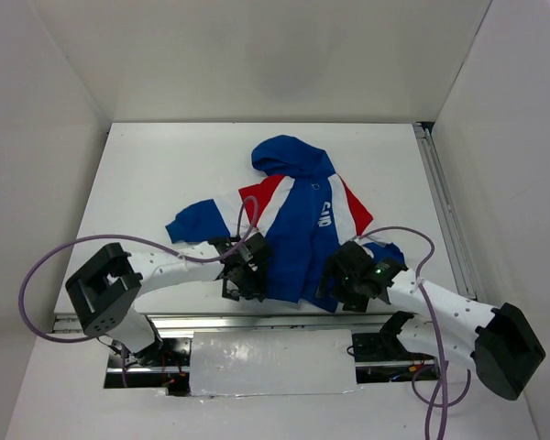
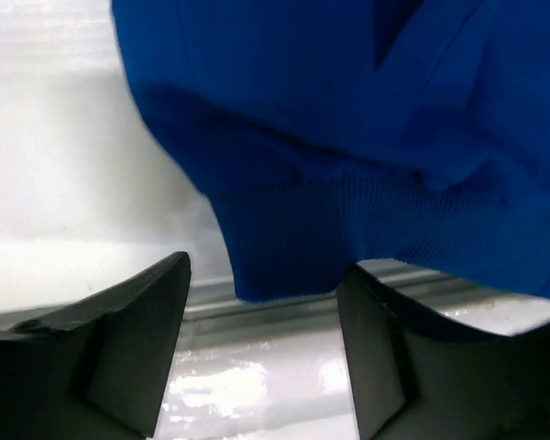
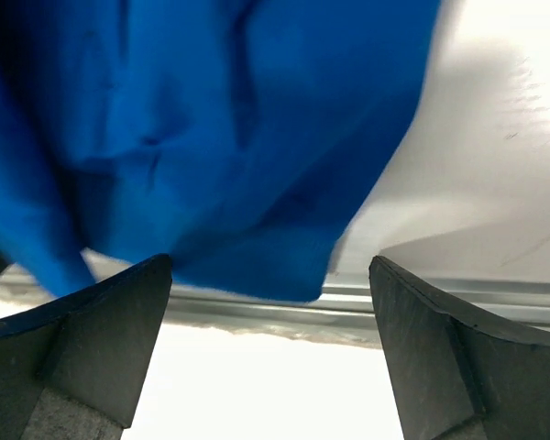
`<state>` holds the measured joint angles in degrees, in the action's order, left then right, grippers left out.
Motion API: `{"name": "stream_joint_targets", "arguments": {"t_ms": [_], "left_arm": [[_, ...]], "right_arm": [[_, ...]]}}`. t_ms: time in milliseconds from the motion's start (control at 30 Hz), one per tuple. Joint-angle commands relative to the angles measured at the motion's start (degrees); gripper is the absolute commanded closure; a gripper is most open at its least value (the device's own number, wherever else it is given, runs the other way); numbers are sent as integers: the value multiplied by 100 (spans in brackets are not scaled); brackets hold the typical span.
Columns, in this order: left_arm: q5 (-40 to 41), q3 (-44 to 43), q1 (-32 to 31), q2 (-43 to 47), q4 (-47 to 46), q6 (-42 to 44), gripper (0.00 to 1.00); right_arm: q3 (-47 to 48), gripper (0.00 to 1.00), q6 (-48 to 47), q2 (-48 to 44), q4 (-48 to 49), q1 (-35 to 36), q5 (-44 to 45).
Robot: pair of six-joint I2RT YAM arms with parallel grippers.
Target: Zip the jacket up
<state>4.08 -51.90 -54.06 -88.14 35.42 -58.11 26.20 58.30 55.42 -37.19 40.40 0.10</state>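
Observation:
The royal-blue hooded jacket (image 1: 298,220) with red and white chest panels lies on the white table, hood at the far side, hem at the near edge. My left gripper (image 1: 246,280) is open at the hem's left corner; in the left wrist view the ribbed blue hem (image 2: 293,243) hangs just beyond the open fingers (image 2: 128,339). My right gripper (image 1: 341,286) is open at the hem's right corner; in the right wrist view blue fabric (image 3: 211,137) lies just beyond its open fingers (image 3: 449,357). The zipper is not visible.
The table's near edge has a metal rail (image 1: 257,321) right under the hem, also seen in the wrist views (image 2: 257,312). A rail (image 1: 445,211) runs along the table's right side. White walls enclose the table. Cables (image 1: 64,252) loop from both arms.

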Motion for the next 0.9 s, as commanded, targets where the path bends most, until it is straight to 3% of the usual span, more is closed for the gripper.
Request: {"name": "stream_joint_targets", "arguments": {"t_ms": [0,100,133,167,267,300,333,367,500,700,867], "left_arm": [[155,-215,97,-212,-219,299,30],[-55,-128,255,-230,-640,527,48],[-91,-101,291,-239,-711,555,53],[-100,-110,317,-239,-773,564,68],[-74,-233,475,-274,-730,529,98],[-30,-259,502,-248,-642,502,100],[-4,-268,519,-213,-598,476,100],[23,-259,537,-134,-545,345,100],[-99,-58,782,768,-404,255,100],[-1417,539,1854,2876,-1212,792,100],[-1576,953,2119,3907,-810,590,100]], "right_arm": [[17,6,-135,293,238,-172,-36],[78,15,-205,540,493,-217,-27],[105,28,-223,619,554,-217,-36],[131,38,-232,637,581,-234,-28],[184,63,-267,707,494,-287,129],[193,70,-293,698,485,-322,157],[184,95,-276,620,458,-331,192],[175,100,-232,567,363,-392,297],[245,100,-319,33,72,-621,499],[1053,100,-680,-986,-938,-1279,1044],[1309,100,-602,-1752,-1615,-1421,913]]}}
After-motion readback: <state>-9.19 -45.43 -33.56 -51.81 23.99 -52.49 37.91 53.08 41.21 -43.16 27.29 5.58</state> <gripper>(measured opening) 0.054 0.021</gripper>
